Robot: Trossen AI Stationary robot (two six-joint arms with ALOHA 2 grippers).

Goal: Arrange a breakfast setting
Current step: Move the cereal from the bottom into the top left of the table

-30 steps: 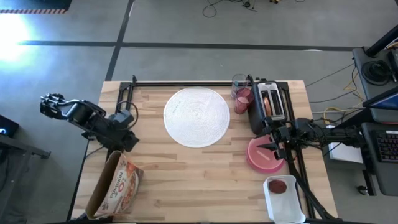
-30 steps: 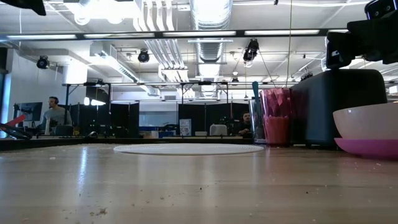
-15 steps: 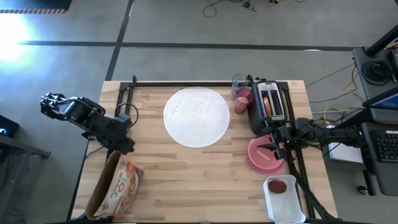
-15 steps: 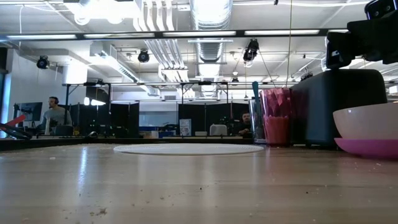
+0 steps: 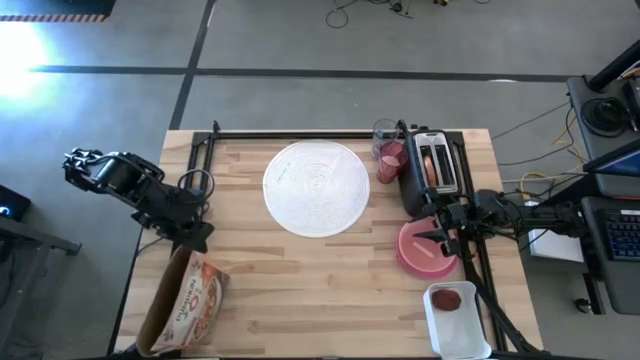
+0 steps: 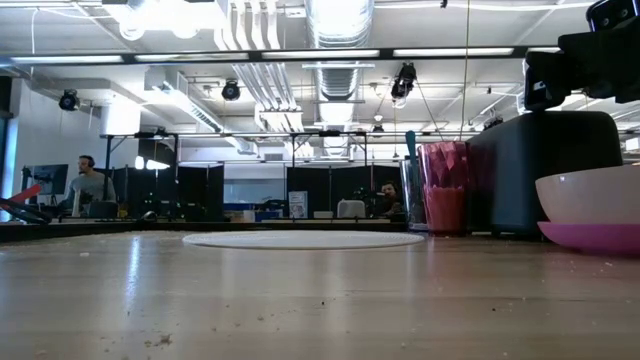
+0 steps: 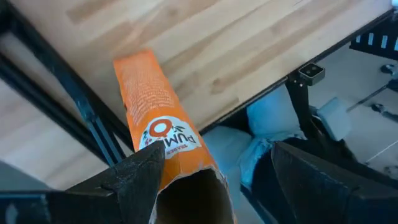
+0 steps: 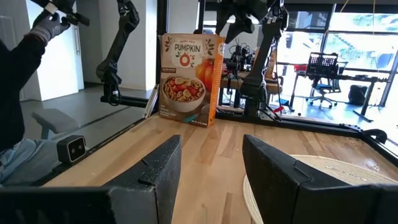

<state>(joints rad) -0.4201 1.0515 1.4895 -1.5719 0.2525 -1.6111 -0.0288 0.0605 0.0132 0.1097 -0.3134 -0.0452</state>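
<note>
The cereal box [image 5: 185, 300] stands on its bottom end at the table's near left corner, and shows upright in the right wrist view [image 8: 189, 78]. My left gripper [image 5: 192, 236] is open above its open top [image 7: 186, 186], a finger on either side. The large white disc [image 5: 316, 187] lies at the far middle. The pink tumbler [image 5: 390, 160] stands beside the black toaster [image 5: 430, 175], which holds the bagel [image 5: 435, 165]. My right gripper [image 5: 428, 236] is open, with nothing between its fingers, over the peach bowl [image 6: 590, 195] on the magenta plate [image 6: 600, 236]. My left gripper stands open around the cereal box's top end [image 7: 180, 168], coming from above and slanting down. One finger [image 7: 143, 177] lies right beside the box's wall; whether it touches, I cannot tell. The box stands on the table.
A white rectangular tray [image 5: 457, 320] at the near right corner holds the small red fruit [image 5: 448, 299]. A black frame [image 5: 300, 134] runs along the table's far and left edges. Bare wood lies between the disc and the near edge.
My left gripper has risen, rolled about its wrist and drawn a little toward the table's left edge, staying over the cereal box's top. The box stands a little more upright than before. My right arm has kept still.
</note>
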